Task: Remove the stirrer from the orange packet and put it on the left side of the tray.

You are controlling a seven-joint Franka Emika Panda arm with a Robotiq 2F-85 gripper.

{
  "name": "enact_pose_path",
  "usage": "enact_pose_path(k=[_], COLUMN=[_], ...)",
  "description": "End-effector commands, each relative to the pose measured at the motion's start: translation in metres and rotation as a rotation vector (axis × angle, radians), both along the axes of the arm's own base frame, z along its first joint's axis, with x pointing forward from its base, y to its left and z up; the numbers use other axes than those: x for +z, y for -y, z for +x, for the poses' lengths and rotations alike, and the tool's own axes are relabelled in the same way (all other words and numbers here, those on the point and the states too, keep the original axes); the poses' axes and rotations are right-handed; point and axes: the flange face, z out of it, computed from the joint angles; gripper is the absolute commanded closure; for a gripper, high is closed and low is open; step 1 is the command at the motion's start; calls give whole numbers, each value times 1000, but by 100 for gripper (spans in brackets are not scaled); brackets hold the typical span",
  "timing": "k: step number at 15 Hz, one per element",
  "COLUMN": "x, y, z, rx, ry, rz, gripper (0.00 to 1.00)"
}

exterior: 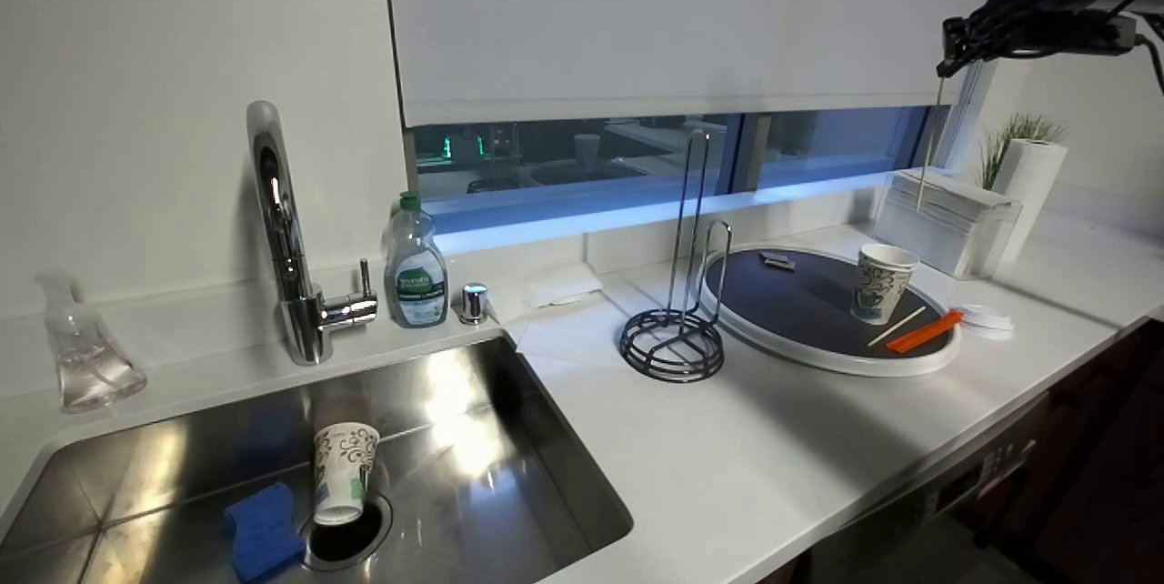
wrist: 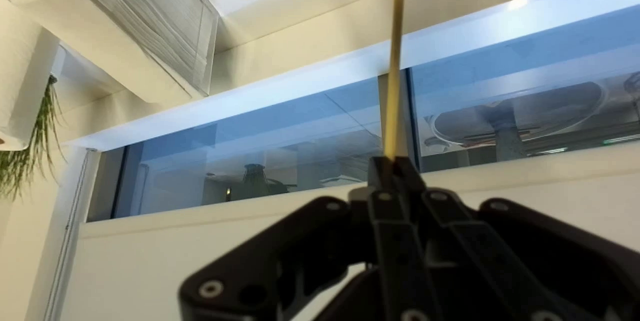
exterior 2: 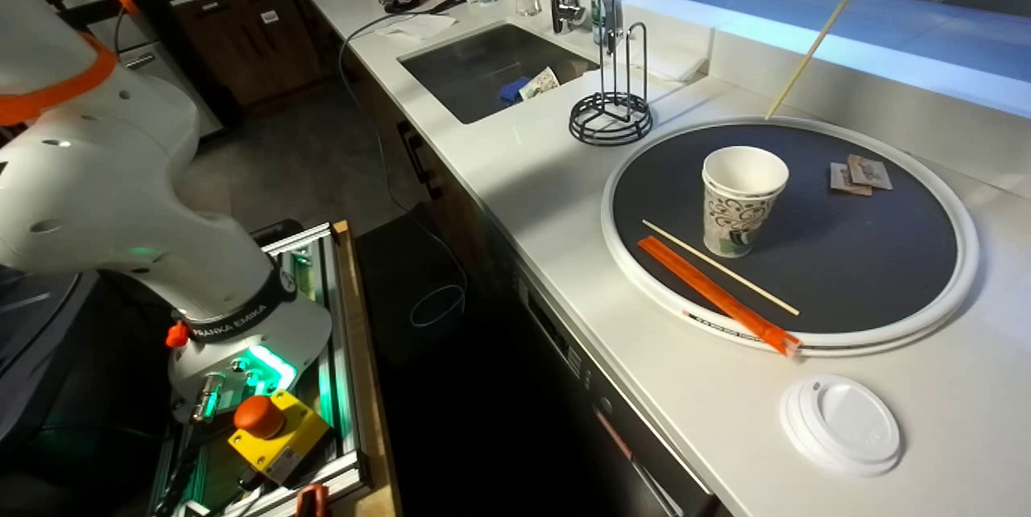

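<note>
The black two-finger gripper [wrist: 391, 165] is grasping a thin, straight, wood-coloured stirrer [wrist: 396, 68]; the jaws are clenching the stick near its upper end, and the remaining length is projecting past them. In an exterior view, the gripper is hanging high above the smooth white counter [exterior: 691, 457], and the held stirrer is slanting steeply downward, its lower tip appearing in front of a white box of folded paper napkins [exterior: 946, 218].

A second wood-coloured stirrer [exterior 2: 717, 265] is lying flat on the large round tray [exterior 2: 878, 259], which is showing a dark grey interior and a whitish rim. The long, narrow, orange-red packet [exterior 2: 709, 289] is lying just beside this second stirrer, roughly parallel to it, with one end crossing the rim. A white paper cup with a scroll pattern [exterior 2: 737, 215] is standing upright on the tray; the second stirrer is lying between the cup and the packet. Two small paper sachets [exterior 2: 870, 171] are lying on the tray, well apart from the packet. A small stack of white plastic lids [exterior 2: 846, 424] is resting on the counter, near the packet's crossing end.

A black wire stand [exterior: 675, 377] is standing between the tray and the rectangular steel sink [exterior: 473, 484]. Inside the sink, a scroll-patterned paper cup [exterior: 346, 470] is lying by the drain [exterior: 341, 548], near a blue sponge [exterior: 264, 529].
</note>
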Motion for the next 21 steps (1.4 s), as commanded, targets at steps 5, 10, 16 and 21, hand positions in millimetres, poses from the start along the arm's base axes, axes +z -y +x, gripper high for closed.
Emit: enact_pose_path(k=[5,10,16,21], x=[-22,-33,-65,-104], y=[-33,-82,-134,-167], z=[15,30,44,59], rx=[63,196,390,557], ry=[-26,-118,-319,-485], rz=[9,-37,-166,-281], gripper=[98,98,98,98])
